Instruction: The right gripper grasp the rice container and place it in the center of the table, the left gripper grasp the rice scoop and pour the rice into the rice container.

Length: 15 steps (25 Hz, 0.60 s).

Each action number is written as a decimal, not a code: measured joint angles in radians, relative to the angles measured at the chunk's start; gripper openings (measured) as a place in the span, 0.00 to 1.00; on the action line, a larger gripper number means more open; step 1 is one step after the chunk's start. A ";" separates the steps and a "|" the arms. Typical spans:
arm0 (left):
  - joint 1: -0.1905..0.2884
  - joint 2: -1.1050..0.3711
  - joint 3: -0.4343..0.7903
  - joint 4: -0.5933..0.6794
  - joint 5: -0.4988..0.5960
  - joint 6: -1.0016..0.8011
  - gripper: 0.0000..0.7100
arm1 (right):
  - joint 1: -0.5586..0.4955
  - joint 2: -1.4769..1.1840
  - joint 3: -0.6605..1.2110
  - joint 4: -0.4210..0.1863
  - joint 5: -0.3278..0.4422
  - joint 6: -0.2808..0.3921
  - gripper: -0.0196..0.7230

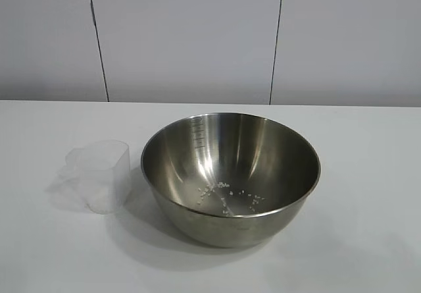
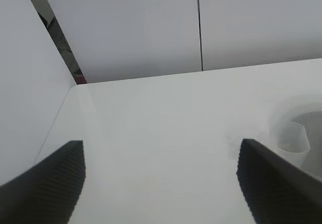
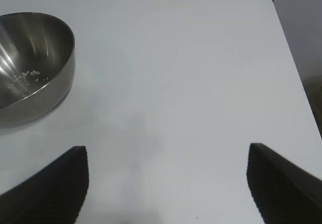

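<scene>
The rice container [image 1: 230,178] is seen nearest the exterior camera, set upright on the table [image 1: 368,240] about the middle of the tabletop. Measuring marks are etched down its inner wall, and the rice [image 1: 230,194] is scattered as a few white grains across its bottom.

Going from left to right in that view, the rice scoop [image 1: 95,176] is found first, standing upright on the table just beside the container's left side, apart from it by a narrow gap. Whether any grains are left in the scoop cannot be told. Neither arm is caught in the exterior view.

In the left wrist view, the left gripper [image 2: 161,178] is held above bare tabletop with its fingers [image 2: 55,178] spread wide and nothing between them. The scoop [image 2: 297,138] is seen off to the side, beyond one fingertip and outside the gap, untouched.

In the right wrist view, the right gripper [image 3: 168,183] is likewise shown with fingers [image 3: 282,178] spread wide and nothing gripped, over bare table. The container [image 3: 30,68] lies ahead and to one side of it, well apart from the fingertips, with the grains [image 3: 27,75] visible inside.
</scene>
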 joint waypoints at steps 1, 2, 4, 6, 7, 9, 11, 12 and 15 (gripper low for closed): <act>0.000 -0.021 0.010 0.000 0.025 -0.020 0.84 | 0.000 0.000 0.000 0.000 0.000 0.000 0.82; 0.000 -0.038 0.028 0.000 0.048 -0.041 0.84 | 0.000 0.000 0.000 0.000 0.000 0.000 0.82; 0.000 -0.075 0.065 0.000 0.089 -0.080 0.84 | 0.000 0.000 0.000 0.000 0.000 0.000 0.82; 0.000 -0.103 0.087 -0.002 0.140 -0.107 0.84 | 0.000 0.000 0.000 0.000 0.000 0.000 0.82; 0.000 -0.117 0.095 -0.004 0.161 -0.120 0.84 | 0.000 0.000 0.000 0.000 0.000 0.000 0.82; 0.000 -0.146 0.111 -0.004 0.199 -0.131 0.85 | 0.000 0.000 0.000 0.000 0.000 0.000 0.82; 0.000 -0.171 0.138 -0.003 0.214 -0.136 0.85 | 0.000 0.000 0.000 0.000 0.000 0.000 0.82; 0.000 -0.183 0.152 -0.003 0.222 -0.139 0.85 | 0.000 0.000 0.000 0.000 0.000 0.000 0.82; 0.000 -0.211 0.202 -0.004 0.235 -0.169 0.85 | 0.000 0.000 0.000 0.000 0.000 0.000 0.82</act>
